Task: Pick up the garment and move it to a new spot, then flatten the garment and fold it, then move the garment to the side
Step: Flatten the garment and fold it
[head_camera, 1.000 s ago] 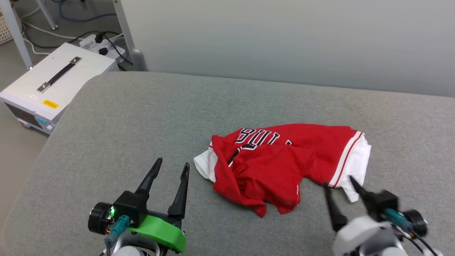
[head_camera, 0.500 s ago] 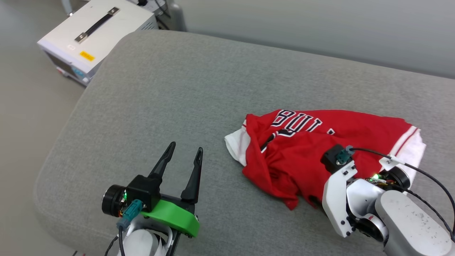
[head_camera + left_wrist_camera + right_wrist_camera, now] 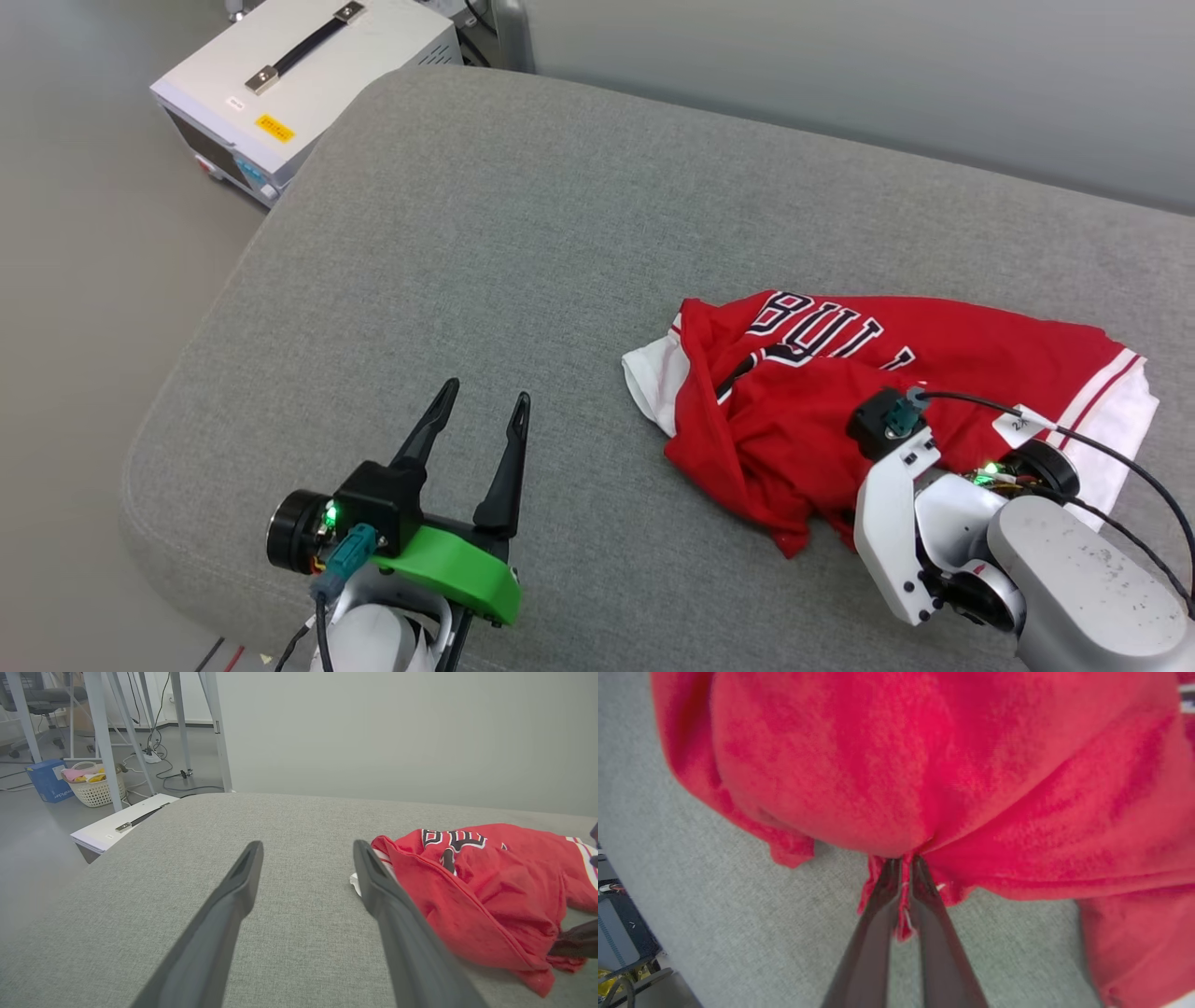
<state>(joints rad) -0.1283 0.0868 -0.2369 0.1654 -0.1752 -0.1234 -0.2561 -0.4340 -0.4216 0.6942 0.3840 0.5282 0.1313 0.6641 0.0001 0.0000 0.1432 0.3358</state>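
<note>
Near left: left gripper [image 3: 487, 390], fingers spread wide, nothing between them, poised over the bare grey cushion [image 3: 523, 233], short of the garment's white sleeve and not touching it.

Near right: right gripper [image 3: 902, 861], fingers pinched together on a fold of red hem at the garment's near edge. Fabric bunched and puckered at the tips, a red tuft squeezed between them. Looks like a firm pinch, judging by the gathers running out from it.

Just beyond: the garment [image 3: 794, 429], lying crumpled on the right half of the cushion, resting on the surface, not lifted. Red body folded over itself, part of the black lettering facing up on the far side. One white sleeve poking out at the left, striped trim and more white at the right.

Farther: open grey cushion to the left and on the far side, with room for a new spot. Off the far left corner, on the floor [image 3: 93, 280], a white box [image 3: 308, 84] with a dark handle. Behind everything, a plain pale wall [image 3: 840, 75].

Progress, as a judgement: at the very first step. Grasp made; lift and move to a new spot not yet done. Flattening, folding and the final shift to the side all left. Probably calls for both grippers once spreading starts, with the left one free for that.
</note>
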